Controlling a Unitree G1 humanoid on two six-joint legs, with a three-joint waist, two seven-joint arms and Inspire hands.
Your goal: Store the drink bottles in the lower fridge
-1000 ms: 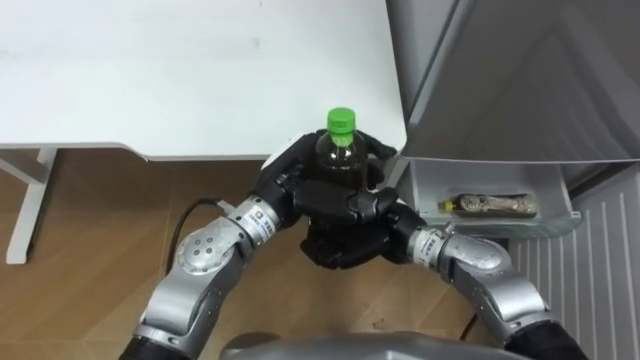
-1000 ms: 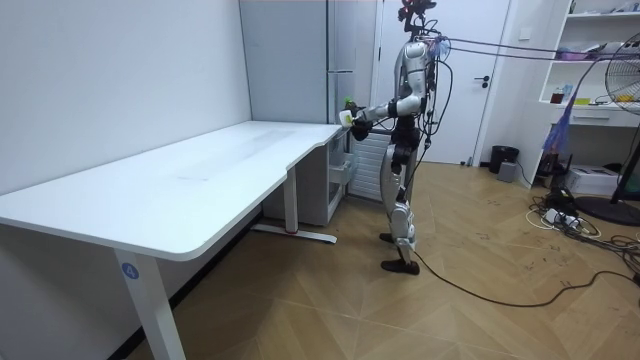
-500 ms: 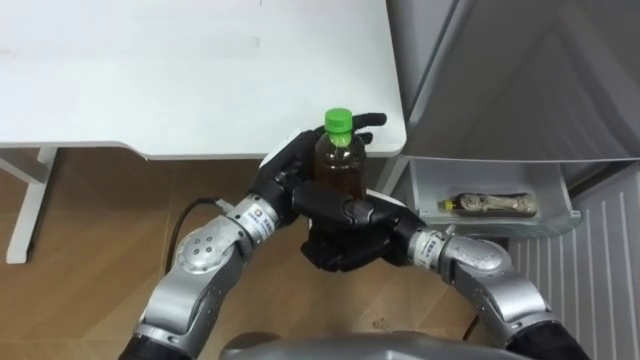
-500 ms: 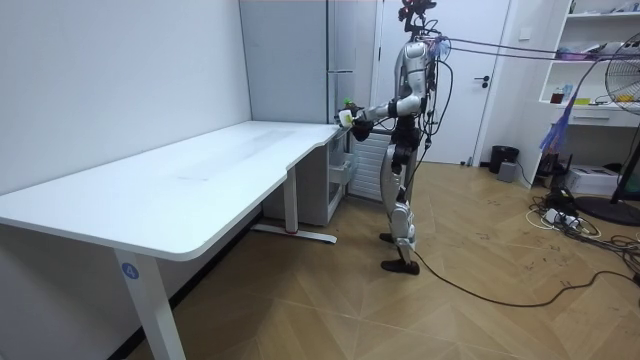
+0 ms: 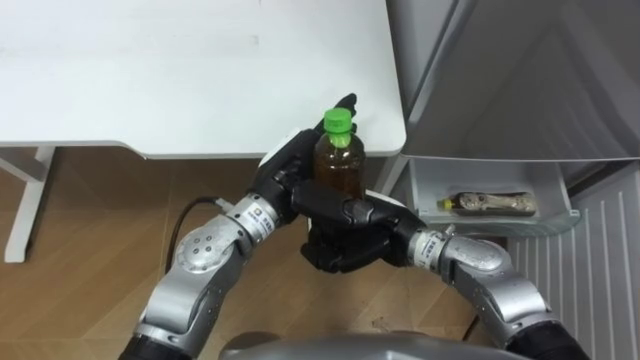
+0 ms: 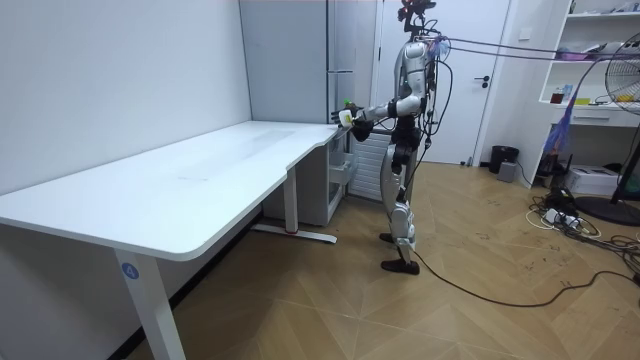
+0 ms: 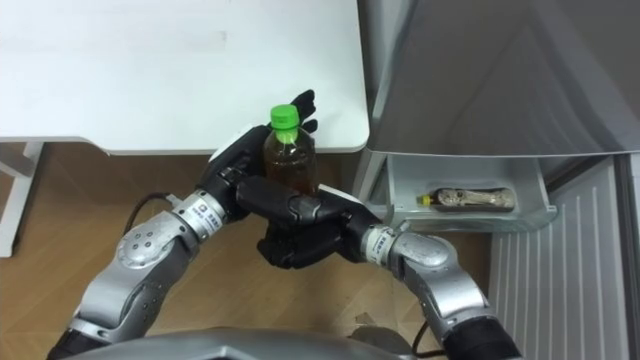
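Both hands are on the bottle [image 5: 340,168] — upright, green cap [image 5: 338,121] on top, held just off the bench [image 5: 200,80] corner, over bare floor [image 5: 90,230]. Right hand [image 5: 342,238] has its fingers curled across the front low down. Left hand [image 5: 283,178] is open behind the bottle with fingers straightened, one tip poking up past the cap. Tight spot: bench edge just behind, fridge [image 5: 520,70] close on the right. Its low drawer [image 5: 495,225] is pulled out with a second bottle [image 5: 490,205] lying flat inside, apart from the hands. The room view adds more — the robot stands upright at the bench's far end by the fridge, with plenty of open floor behind it.
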